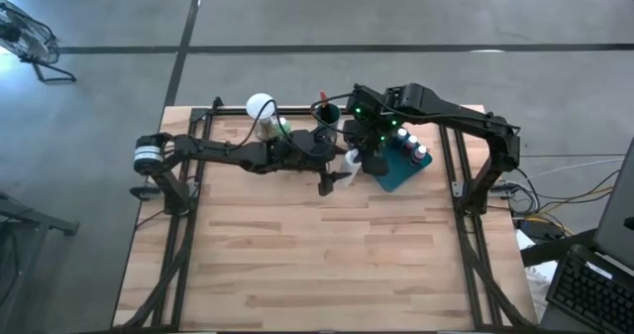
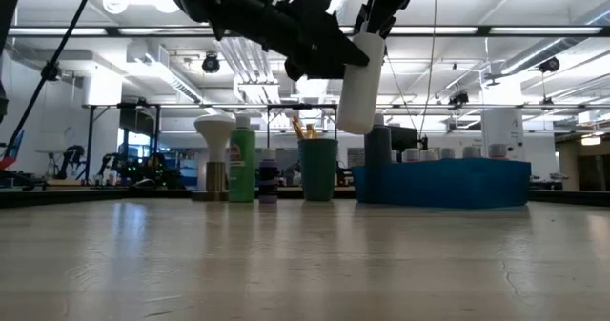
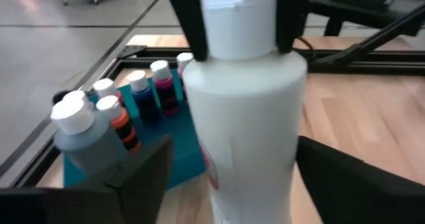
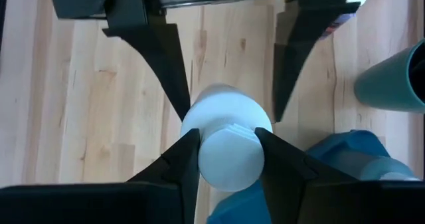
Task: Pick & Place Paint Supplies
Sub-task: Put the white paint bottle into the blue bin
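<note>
A white bottle (image 2: 360,83) with a white cap hangs upright, high above the table, close to the teal tray (image 1: 396,178). My right gripper (image 4: 229,154) is shut on its cap from above. My left gripper (image 3: 232,177) comes in nearly level from the table's left. It is open, with one finger on either side of the bottle's body (image 3: 242,117); a narrow gap shows on the tray side only. Several small white-capped paint bottles (image 3: 143,94) stand upright in the tray next to a bigger grey bottle (image 3: 83,134). My right gripper pinches the white bottle's cap (image 4: 229,159) between its two fingers (image 3: 189,24). The fingers slant steeply down onto it from above. The bottle hangs upright below them, lifted clear of the table and the tray.
At the far side stand a teal cup (image 2: 317,169) with brushes in it, a green bottle (image 2: 241,164), a small dark bottle (image 2: 269,183) and a round white-topped object (image 2: 214,129). The near half of the wooden table (image 1: 327,265) lies bare.
</note>
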{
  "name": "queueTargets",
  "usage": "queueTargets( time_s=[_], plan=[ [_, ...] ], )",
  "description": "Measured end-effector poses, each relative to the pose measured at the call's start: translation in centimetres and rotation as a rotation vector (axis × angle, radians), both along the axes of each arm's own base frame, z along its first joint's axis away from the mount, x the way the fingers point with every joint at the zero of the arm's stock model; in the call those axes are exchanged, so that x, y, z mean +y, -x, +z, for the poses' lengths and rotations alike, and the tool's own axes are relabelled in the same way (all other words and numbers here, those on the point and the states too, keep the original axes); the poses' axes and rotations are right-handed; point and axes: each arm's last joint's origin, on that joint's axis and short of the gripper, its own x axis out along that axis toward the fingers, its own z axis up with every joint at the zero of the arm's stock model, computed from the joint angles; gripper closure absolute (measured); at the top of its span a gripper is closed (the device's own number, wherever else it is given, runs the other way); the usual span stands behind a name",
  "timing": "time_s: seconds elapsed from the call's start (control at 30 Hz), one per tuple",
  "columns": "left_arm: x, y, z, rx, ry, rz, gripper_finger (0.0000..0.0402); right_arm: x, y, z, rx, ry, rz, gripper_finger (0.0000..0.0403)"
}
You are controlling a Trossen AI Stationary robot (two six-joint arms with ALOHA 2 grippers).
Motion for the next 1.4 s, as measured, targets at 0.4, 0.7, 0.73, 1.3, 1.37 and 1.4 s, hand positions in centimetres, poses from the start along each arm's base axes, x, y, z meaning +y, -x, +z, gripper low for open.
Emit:
queueTargets(
  time_s=[0.4,0.7,0.73,1.3,1.37,1.4],
  plan=[
    [0.2,1.1,0.0,0.114,-0.02,0.123,0.0025,-0.1,0.8,-0.2,0.097,0.072,-0.033,0.0286],
    [0.6,2.5,-1.1,0.22,-0.06,0.283,0.003,-1.8,2.3,0.2,0.143,0.14,-0.195,0.0286],
    [0.6,2.6,-1.3,0.229,-0.065,0.295,0.003,-2.0,2.7,0.3,0.139,0.136,-0.221,0.0286],
    [0.7,4.9,-3.9,0.218,-0.12,0.453,0.0054,-1.2,8.0,-1.2,0.133,0.099,-0.388,0.0286],
    [0.5,5.6,-4.1,0.197,-0.109,0.457,0.0058,-1.4,8.1,-1.5,0.128,0.1,-0.397,0.0286],
    [0.4,6.1,-4.2,0.197,-0.108,0.458,0.006,-1.5,8.2,-1.7,0.131,0.1,-0.402,0.0286]
  ],
)
